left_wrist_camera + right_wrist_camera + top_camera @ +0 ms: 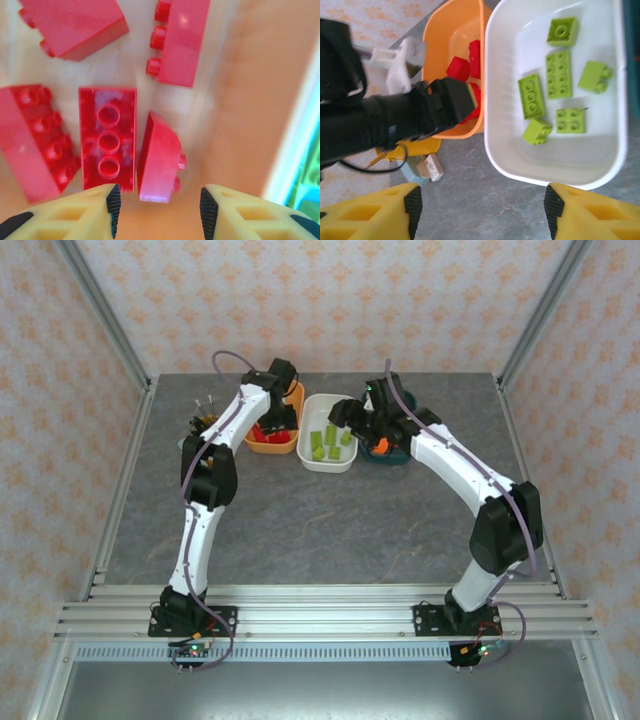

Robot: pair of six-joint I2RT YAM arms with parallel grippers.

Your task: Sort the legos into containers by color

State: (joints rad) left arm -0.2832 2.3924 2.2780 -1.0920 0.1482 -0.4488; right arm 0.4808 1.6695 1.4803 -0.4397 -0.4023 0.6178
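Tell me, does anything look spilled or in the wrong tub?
Nothing stands out. The red bricks lie in the orange tub, the lime green bricks in the white tub, and an orange piece shows in the teal tub.

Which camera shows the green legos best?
The right wrist view: six green legos lie close and sharp in the white tub. The top view shows them tiny; the left wrist view catches a green blur at its right edge.
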